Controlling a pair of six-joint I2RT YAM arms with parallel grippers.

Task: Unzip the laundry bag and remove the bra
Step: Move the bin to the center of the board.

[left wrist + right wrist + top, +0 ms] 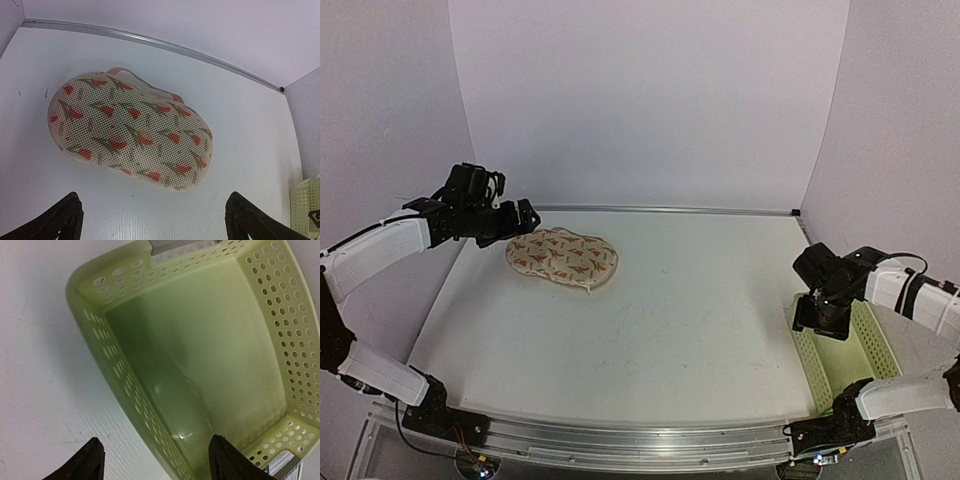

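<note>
Cream mesh, printed with red-and-green motifs, hides whatever the bag [130,132] holds. A pink edge [150,87] shows at its far rim, too unclear to identify. Both wrist views cut the fingers off at the bottom. White surface [700,320], pale lilac walls [650,100]. The bag lies domed at far left, just ahead of the left fingers [62,220], spread and empty. The right fingers [82,462], parted and empty, hang over the green basket [125,385].

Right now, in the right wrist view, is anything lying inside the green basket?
No, the basket shows only its bare green floor and perforated walls, with nothing lying in it.
</note>
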